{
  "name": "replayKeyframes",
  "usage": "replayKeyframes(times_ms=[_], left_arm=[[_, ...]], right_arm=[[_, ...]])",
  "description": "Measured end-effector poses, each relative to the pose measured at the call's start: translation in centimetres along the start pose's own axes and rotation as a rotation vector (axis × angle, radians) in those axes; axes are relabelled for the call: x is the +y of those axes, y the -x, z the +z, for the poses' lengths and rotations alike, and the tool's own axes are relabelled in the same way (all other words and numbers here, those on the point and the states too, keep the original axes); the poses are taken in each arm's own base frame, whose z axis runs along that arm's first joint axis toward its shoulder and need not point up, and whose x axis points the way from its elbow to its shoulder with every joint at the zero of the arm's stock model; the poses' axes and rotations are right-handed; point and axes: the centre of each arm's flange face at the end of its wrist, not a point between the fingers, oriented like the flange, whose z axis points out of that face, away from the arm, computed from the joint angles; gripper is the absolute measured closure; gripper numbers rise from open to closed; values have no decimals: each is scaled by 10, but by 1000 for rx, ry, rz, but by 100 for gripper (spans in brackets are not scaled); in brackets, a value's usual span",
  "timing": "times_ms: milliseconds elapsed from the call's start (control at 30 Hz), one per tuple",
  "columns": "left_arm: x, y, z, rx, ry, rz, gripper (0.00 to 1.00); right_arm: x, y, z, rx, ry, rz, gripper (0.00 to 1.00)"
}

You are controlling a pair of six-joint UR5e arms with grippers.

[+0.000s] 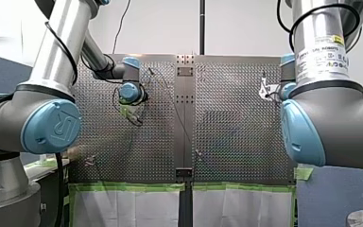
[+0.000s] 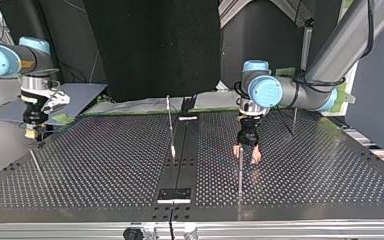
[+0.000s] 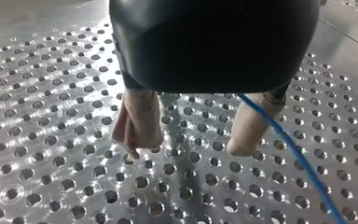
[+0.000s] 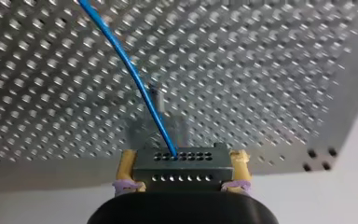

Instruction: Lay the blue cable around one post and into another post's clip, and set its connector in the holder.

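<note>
Judged early in routing, with no post rounded so far. Notes connector point(image 4: 182, 157) clamped between right gripper point(image 4: 184, 164) fingers (yellow pads), with blue cable point(image 4: 129, 70) running out over the perforated desk point(image 3: 51, 140). Finds left gripper point(image 3: 186, 150) fingers point(image 3: 137, 121) spread wide and empty, with cable just beside one. Calls next for closing on cable and leading it round the slim post point(image 2: 240, 172) nearby; risks snagging there.

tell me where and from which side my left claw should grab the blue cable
Probably the straight stretch of blue cable running just outside one finger of the open left claw. Shift sideways and come down from above, fingers straddling it crosswise: it is thin, and its connector end sits clamped in the right claw.
</note>
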Motion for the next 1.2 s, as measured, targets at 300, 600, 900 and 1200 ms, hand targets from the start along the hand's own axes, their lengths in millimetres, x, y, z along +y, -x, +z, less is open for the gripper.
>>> replayKeyframes(times_ms=[300, 600, 900, 1200], left_arm=[[1, 1, 1, -1, 1, 0, 0], [1, 2, 1, -3, 1, 0, 0], [2, 3, 1, 0, 4, 1, 0], [2, 3, 0, 4, 10, 1, 0]], right_arm=[[-3, -5, 7, -52, -75, 1, 100], [12, -4, 12, -85, -68, -8, 100], [31, -1, 21, -102, -41, -20, 100], [37, 2, 30, -96, -61, -25, 100]])
